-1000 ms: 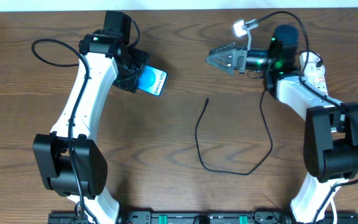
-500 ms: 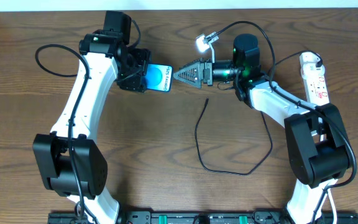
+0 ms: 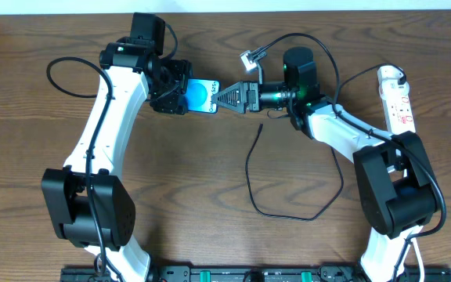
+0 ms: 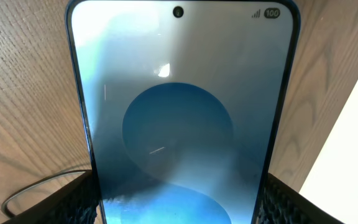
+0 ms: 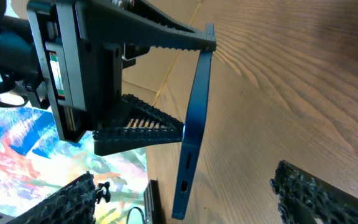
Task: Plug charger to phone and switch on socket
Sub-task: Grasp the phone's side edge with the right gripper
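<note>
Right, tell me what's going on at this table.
The left gripper holds the phone, its screen lit. The right gripper is at the phone's free end with its jaws open, not gripping it. The charger lies loose on the table, untouched, its tip not in the phone. The socket sits at the far right, with neither gripper at it.

Left arm (image 3: 108, 125) stretched forward, left pincer (image 3: 183, 94) turned to the right and clamped on the long edges of the phone (image 3: 202, 95), right arm (image 3: 343, 129) folded leftward, right pincer (image 3: 219, 102) level, jaws apart, facing the left one
</note>
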You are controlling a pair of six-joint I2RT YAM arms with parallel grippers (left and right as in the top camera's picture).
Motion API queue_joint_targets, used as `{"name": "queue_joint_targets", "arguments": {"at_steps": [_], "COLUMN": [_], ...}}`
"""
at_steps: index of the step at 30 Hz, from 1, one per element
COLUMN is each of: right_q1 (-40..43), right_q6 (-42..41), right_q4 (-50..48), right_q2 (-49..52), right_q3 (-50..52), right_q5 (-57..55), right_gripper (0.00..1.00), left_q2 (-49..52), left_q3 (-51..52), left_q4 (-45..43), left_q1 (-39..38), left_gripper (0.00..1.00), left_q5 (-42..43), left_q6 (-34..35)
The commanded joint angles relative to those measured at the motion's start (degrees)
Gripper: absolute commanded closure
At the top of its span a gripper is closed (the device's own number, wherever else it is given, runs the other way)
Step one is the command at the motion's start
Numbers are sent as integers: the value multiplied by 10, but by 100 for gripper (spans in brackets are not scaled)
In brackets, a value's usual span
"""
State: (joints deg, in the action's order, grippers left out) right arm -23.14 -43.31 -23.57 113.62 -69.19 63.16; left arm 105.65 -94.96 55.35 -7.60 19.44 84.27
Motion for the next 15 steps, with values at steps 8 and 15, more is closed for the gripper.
{"name": "queue_joint_targets", "arguments": {"at_steps": [8,15], "right_q1": [-21,-20], "right_q6": [0,0], "right_q4": [3,3], "right_q2": [3,3], "right_q3": [-8,-8], "right_q5": [-16,-23], "right_gripper": [25,38], "left_q2": [-18,-18], "left_q3": [-9,-9], "left_q4": [-20,-23], "left_q1": [-33,-47], "left_gripper": [93,93], "left_q5": [4,5], "left_q6": [29,33]}}
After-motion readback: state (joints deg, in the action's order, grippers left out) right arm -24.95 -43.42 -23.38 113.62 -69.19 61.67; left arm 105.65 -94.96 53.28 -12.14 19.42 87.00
